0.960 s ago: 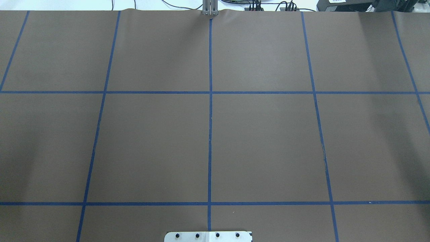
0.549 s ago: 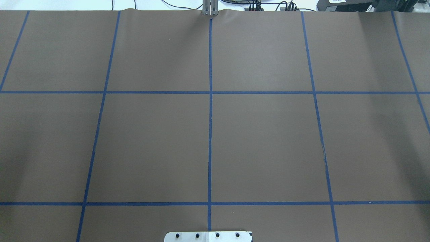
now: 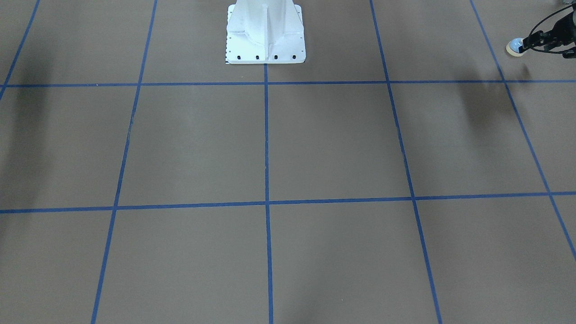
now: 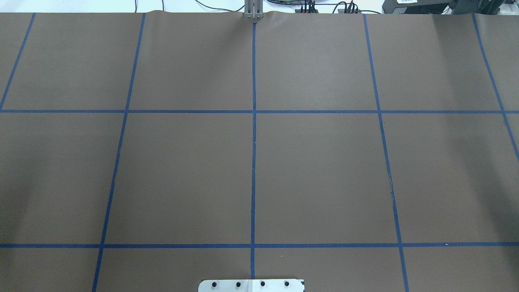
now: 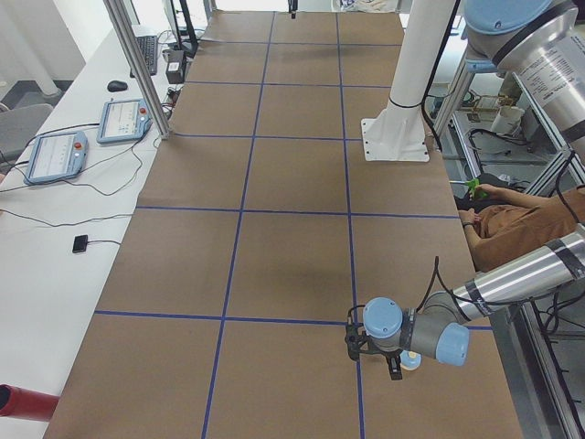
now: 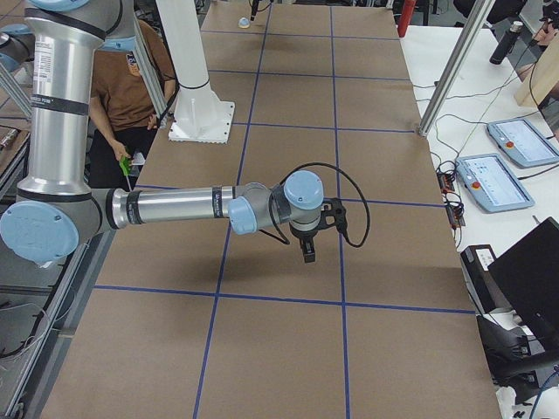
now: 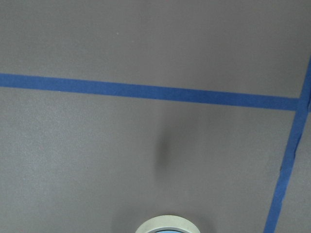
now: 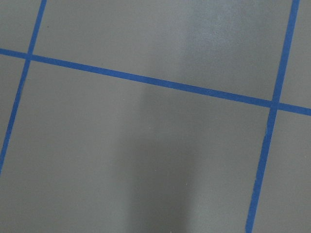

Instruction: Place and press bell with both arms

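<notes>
The bell [image 3: 515,46], light-blue dome on a cream rim, is at the far right of the front-facing view, near the table end on my left. My left gripper [image 3: 524,43] is open above the bell, which rests on the brown table. The bell also shows in the left side view [image 5: 410,360], the right side view [image 6: 244,22] and, as a cream rim, in the left wrist view [image 7: 166,224]. My right gripper [image 6: 307,251] hangs over the table with nothing near it; it is open. The overhead view shows neither arm.
The white pedestal [image 3: 265,36] stands at the table's robot side. Blue tape lines [image 4: 253,121] divide the brown cover into squares. A seated person [image 5: 521,224] is behind the robot's side. Teach pendants [image 5: 57,155] lie on the white side table.
</notes>
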You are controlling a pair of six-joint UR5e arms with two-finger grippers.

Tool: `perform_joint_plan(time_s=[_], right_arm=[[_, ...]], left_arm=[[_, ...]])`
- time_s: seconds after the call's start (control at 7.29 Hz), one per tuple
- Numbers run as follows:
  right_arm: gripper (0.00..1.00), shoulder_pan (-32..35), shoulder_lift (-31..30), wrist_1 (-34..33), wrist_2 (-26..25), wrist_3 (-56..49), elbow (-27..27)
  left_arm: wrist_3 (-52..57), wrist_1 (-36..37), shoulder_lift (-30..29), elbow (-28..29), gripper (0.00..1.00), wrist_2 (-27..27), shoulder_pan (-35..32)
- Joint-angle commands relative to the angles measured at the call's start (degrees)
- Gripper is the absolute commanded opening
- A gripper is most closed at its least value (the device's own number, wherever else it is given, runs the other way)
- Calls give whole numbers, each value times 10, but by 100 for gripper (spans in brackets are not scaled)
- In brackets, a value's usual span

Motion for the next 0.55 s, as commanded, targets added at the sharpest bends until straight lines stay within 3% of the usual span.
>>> perform_joint_plan(time_s=[0.0,0.14,0.41], right_arm=[[100,0,0,2,0,2,1],[100,0,0,2,2,2,3],[100,-4,-2,22,2,18,3]], left_arm=[[-2,-8,-8,6,100,15,47],[-2,-14,-8,22,100,39,55],[-3,-41,-7,35,100,39,59]])
